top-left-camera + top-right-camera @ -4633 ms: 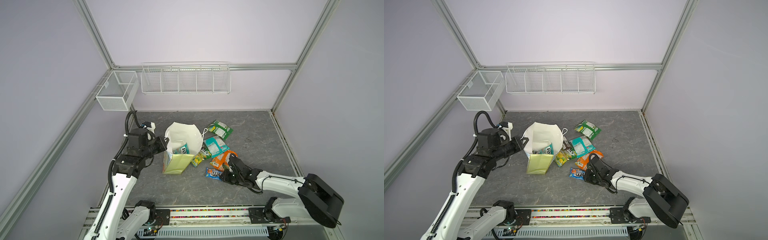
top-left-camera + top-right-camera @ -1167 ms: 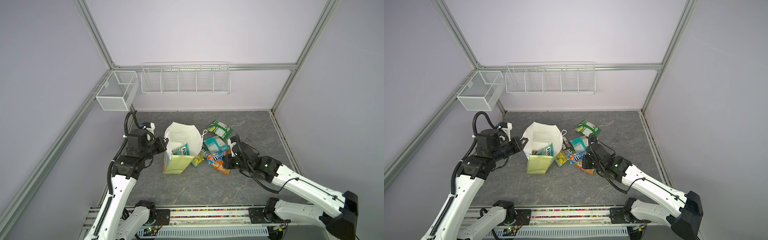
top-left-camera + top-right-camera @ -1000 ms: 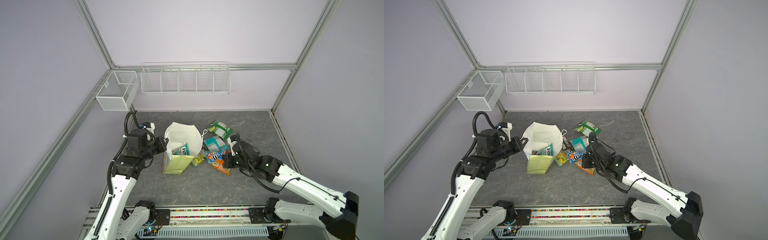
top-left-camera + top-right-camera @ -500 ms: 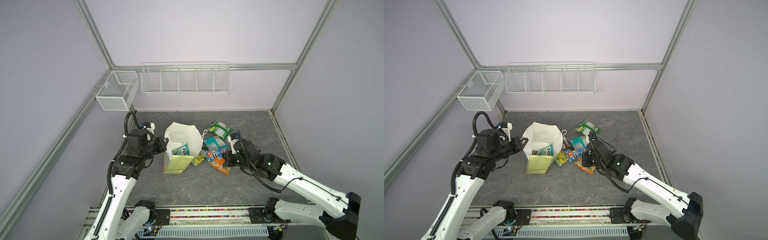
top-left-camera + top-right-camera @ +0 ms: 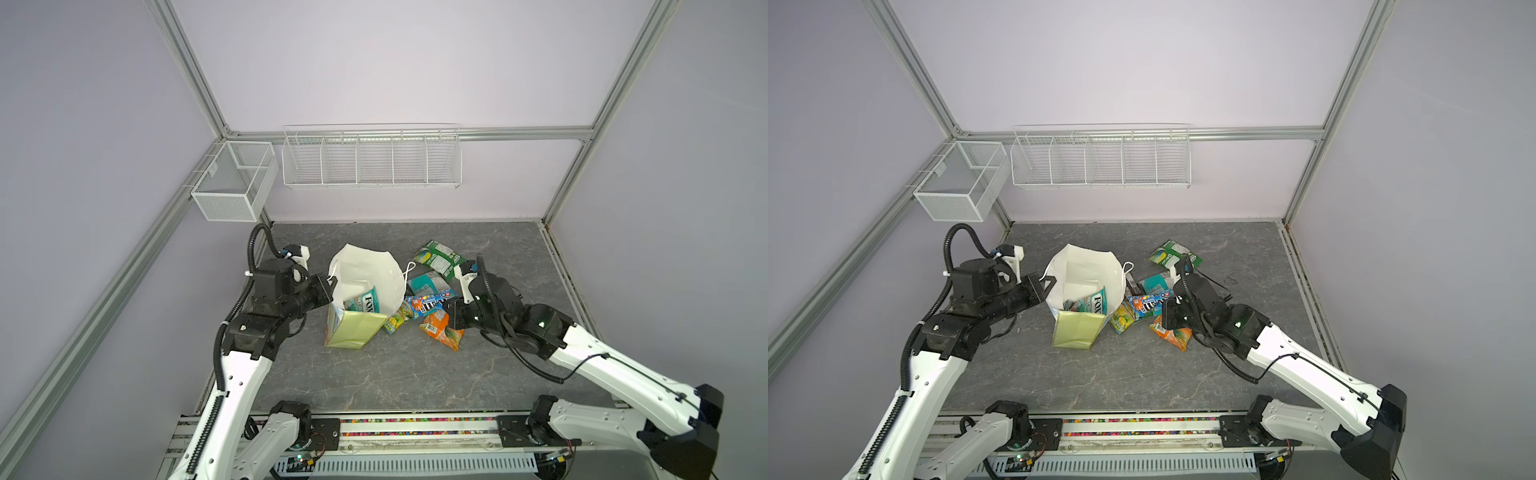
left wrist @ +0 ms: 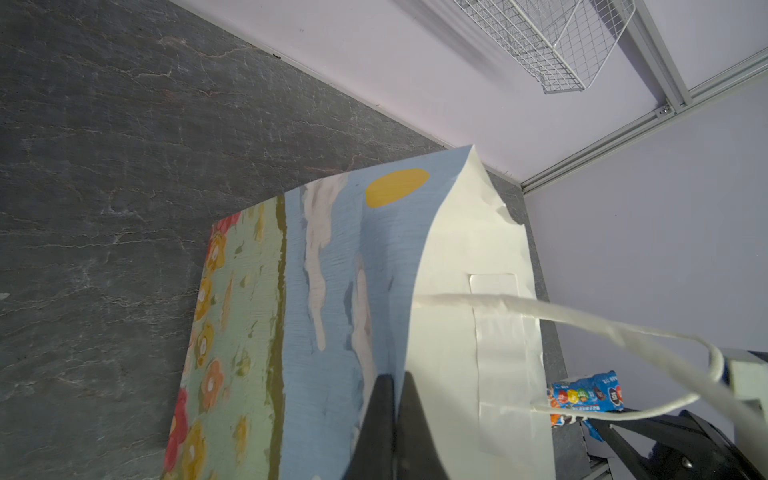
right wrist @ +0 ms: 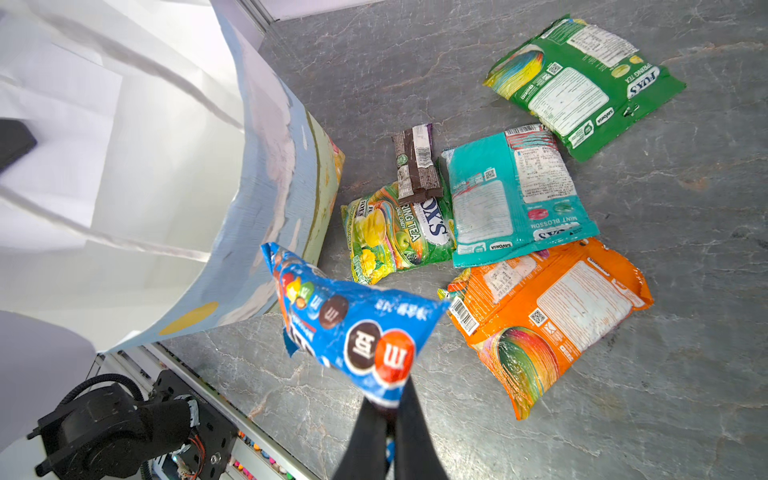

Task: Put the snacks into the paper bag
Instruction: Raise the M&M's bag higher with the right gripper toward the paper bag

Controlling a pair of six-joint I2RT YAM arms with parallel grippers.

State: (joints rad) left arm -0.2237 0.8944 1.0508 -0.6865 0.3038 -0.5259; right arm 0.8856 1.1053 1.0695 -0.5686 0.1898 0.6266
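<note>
Gripping the M&M's packet [image 7: 353,328], the right gripper [image 7: 390,401] must clear the right rim of the paper bag [image 5: 357,332] before release; the left gripper [image 6: 397,379], clamped on its left rim, steadies it.

Beside the matt paper bag [image 7: 166,174], my right tool [image 7: 388,409] pinches a glossy, crinkly plastic packet [image 7: 353,328]; the counter [image 7: 415,54] looks like matt, veined stone.

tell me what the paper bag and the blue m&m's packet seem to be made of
paper bag: looks like matte paper, printed outside, white inside; dull surface, sharp folds.
M&M's packet: probably thin glossy plastic film; it crinkles and catches bright glints.
</note>
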